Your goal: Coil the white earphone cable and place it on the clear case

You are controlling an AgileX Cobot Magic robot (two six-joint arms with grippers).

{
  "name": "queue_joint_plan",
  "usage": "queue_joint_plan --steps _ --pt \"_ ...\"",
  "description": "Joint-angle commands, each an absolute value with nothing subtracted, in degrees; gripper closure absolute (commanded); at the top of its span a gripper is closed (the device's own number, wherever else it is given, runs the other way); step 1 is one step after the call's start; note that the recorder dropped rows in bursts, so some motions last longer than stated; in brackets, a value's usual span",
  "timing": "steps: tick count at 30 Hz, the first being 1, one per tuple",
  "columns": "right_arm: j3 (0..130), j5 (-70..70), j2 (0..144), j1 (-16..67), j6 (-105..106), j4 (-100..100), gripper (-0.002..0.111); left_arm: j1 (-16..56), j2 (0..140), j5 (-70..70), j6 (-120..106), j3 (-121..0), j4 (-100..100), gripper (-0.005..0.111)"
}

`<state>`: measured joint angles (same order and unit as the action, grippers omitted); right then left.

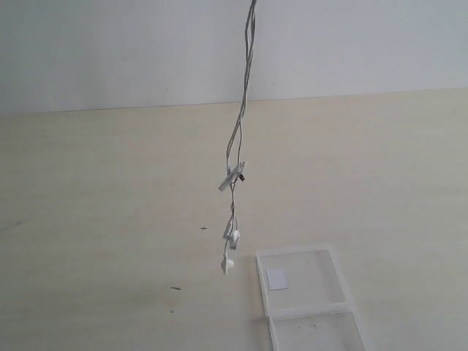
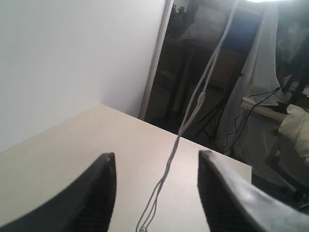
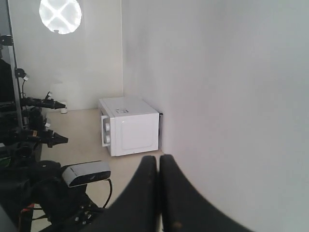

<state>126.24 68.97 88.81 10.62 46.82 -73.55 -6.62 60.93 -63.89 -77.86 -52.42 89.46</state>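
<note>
Left gripper (image 2: 155,155) jaws apart, holding nothing; cable (image 2: 202,95) runs between them untouched. Right gripper (image 3: 158,157) pinched shut, can't see cable in it. Risk: the doubled cable swings or slips, and the earbuds (image 1: 228,265) land on the table (image 1: 95,219) beside the case (image 1: 314,292) at the near edge, not on it. Neither arm is in the exterior view; both prob. held high.

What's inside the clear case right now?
Only a small white sticker in one half of the clear case. The earphone cable hangs outside it. Its other half is partly out of view.
</note>
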Motion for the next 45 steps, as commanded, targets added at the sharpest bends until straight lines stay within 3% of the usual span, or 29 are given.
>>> queue_joint_plan --steps 1,16,23,35,40,45 --pt "126.1 68.1 88.9 10.7 46.9 -73.4 0.108 -2.5 63.1 -58.3 -80.2 -52.8 91.4 0.055" --pt "126.1 69.5 88.9 10.7 46.5 -73.4 0.108 13.5 72.9 -49.7 -90.4 -60.5 98.1 0.055" --pt "126.1 70.0 88.9 10.7 46.5 -73.4 0.108 15.3 75.7 -48.1 -84.1 -63.0 85.2 0.055" --pt "126.1 70.0 88.9 10.7 46.5 -73.1 0.108 15.4 79.9 -50.9 -83.5 -63.0 82.5 0.055" --pt "126.1 70.0 88.9 10.7 46.5 -73.1 0.108 15.4 82.6 -52.4 -85.1 -63.0 81.9 0.032" --pt "126.1 70.0 88.9 10.7 46.4 -73.1 0.108 19.9 84.5 -51.2 -93.0 -63.0 86.8 0.032"
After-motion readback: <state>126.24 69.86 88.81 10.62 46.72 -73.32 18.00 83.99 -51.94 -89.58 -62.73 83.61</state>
